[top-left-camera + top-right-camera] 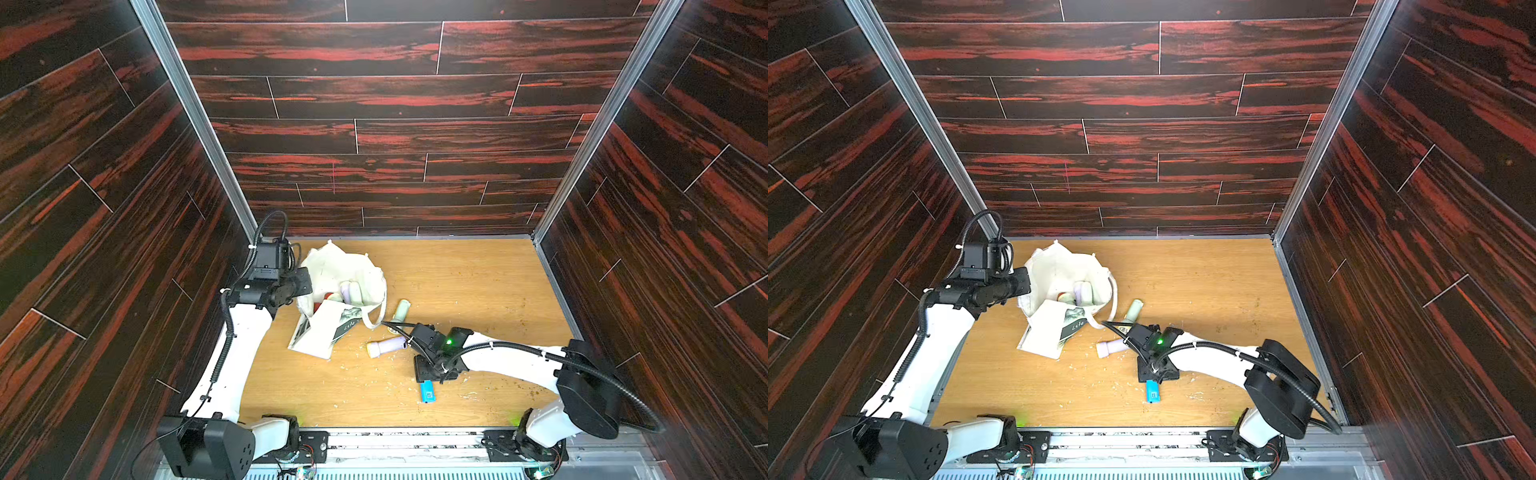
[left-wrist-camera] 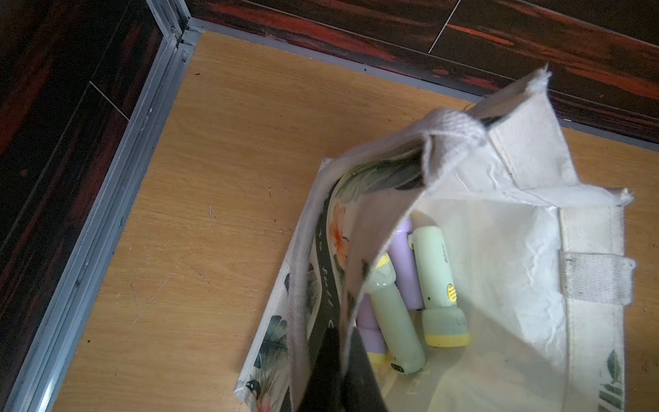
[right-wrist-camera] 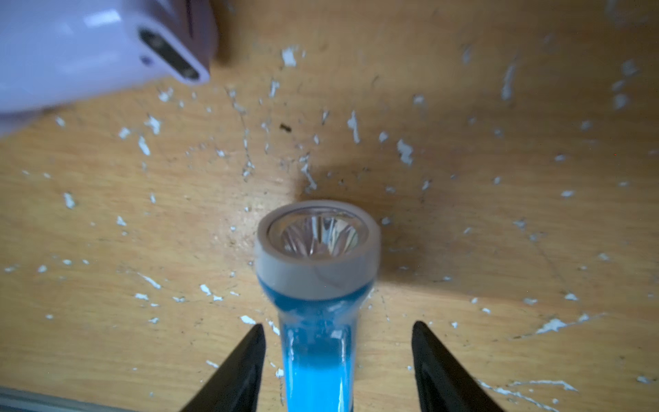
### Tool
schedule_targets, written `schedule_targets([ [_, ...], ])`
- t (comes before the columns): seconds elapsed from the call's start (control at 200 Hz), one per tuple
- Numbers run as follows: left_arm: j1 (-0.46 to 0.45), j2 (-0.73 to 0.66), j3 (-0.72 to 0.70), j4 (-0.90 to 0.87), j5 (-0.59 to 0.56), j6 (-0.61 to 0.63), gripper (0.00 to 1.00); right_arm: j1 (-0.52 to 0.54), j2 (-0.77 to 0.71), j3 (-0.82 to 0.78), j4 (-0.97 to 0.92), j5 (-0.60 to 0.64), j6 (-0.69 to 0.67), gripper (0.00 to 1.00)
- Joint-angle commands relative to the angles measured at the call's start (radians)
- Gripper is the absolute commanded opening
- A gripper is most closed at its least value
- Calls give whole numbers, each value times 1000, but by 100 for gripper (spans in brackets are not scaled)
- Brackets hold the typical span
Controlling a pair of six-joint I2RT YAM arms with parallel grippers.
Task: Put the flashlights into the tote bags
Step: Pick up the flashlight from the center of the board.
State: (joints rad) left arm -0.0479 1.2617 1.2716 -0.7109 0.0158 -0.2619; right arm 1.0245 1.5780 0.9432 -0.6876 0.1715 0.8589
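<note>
The off-white tote bag (image 1: pixel 332 266) (image 1: pixel 1059 266) (image 2: pixel 517 249) lies at the back left with its mouth open. My left gripper (image 2: pixel 343 328) (image 1: pixel 302 284) is shut on the bag's left rim and holds it up. Several flashlights (image 2: pixel 438 285) lie inside, pale green and lavender. A bright blue flashlight (image 3: pixel 317 285) (image 1: pixel 427 392) (image 1: pixel 1153 392) lies on the table, its grey head pointing away from the front edge. My right gripper (image 3: pixel 337 324) (image 1: pixel 430 376) straddles its body, open, with a gap on each side. A lavender flashlight (image 1: pixel 386 346) (image 3: pixel 89 46) and a pale green one (image 1: pixel 401 311) lie between bag and gripper.
The wooden table (image 1: pixel 478 291) is flecked with white chips around the right gripper. Dark panelled walls with metal rails (image 2: pixel 107 214) enclose three sides. The bag's loop handle (image 1: pixel 374 320) trails toward the pale green flashlight.
</note>
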Motion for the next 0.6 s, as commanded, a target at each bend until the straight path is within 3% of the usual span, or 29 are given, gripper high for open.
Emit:
schedule_targets([
  [0.0, 2, -13, -8, -13, -5, 1, 0, 13, 41, 15, -16, -20, 11, 65],
  [0.596, 2, -18, -4, -15, 10, -4, 0, 14, 115, 25, 5, -20, -8, 52],
])
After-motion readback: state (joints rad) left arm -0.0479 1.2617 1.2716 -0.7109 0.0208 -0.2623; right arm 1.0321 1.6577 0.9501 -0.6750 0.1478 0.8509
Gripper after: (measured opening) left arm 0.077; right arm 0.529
